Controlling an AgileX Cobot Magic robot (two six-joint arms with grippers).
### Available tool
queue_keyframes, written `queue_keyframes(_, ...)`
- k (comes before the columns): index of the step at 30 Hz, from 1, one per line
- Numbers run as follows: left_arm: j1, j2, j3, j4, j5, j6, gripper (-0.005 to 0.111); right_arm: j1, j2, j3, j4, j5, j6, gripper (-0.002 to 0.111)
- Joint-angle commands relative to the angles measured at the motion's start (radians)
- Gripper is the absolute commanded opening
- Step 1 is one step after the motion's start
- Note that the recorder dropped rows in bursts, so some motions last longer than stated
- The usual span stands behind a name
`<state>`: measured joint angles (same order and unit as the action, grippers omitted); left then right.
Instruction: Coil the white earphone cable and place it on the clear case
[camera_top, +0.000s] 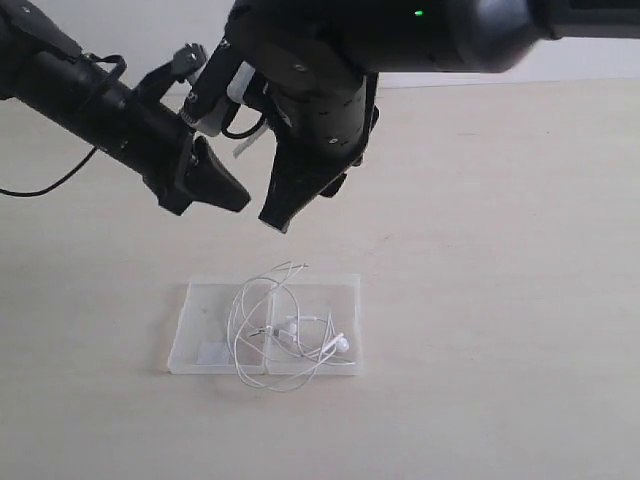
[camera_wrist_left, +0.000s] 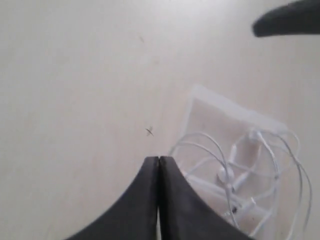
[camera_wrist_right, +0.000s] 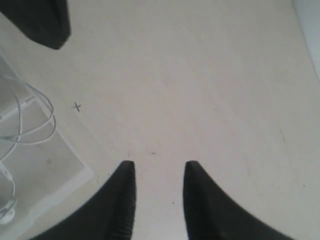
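Your white earphone cable (camera_top: 275, 325) rests on the clear case (camera_top: 200, 300). Lift the pinched-shut, empty left tool (camera_top: 235, 197) and the half-open, empty right tool (camera_top: 280, 215) straight up.

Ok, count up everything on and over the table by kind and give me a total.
white earphone cable: 1
clear case: 1
pincers: 2, the left pincer and the right pincer
Total: 4

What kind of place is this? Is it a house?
Probably a robot test bench, not a home: black left arm and right arm hang over a pale table holding a clear case with a white earphone cable.
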<state>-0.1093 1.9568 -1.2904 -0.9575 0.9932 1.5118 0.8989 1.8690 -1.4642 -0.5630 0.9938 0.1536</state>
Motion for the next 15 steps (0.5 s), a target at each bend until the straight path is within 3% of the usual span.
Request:
queue_keyframes(1, 0.028, -0.061, 0.133, -0.249, -0.176, 0.034, 0.0, -0.006, -0.138, 0.162, -0.105, -0.184, 0.174, 0.004)
queue_keyframes(7, 0.026, -0.209, 0.417, -0.787, -0.232, 0.474, 0.0, -0.006, -0.354, 0.407, -0.176, -0.364, 0.349, 0.0)
queue_keyframes(15, 0.026, -0.538, 0.642, -0.787, -0.248, 0.467, 0.0, -0.006, -0.622, 0.696, -0.172, -0.731, 0.438, 0.0)
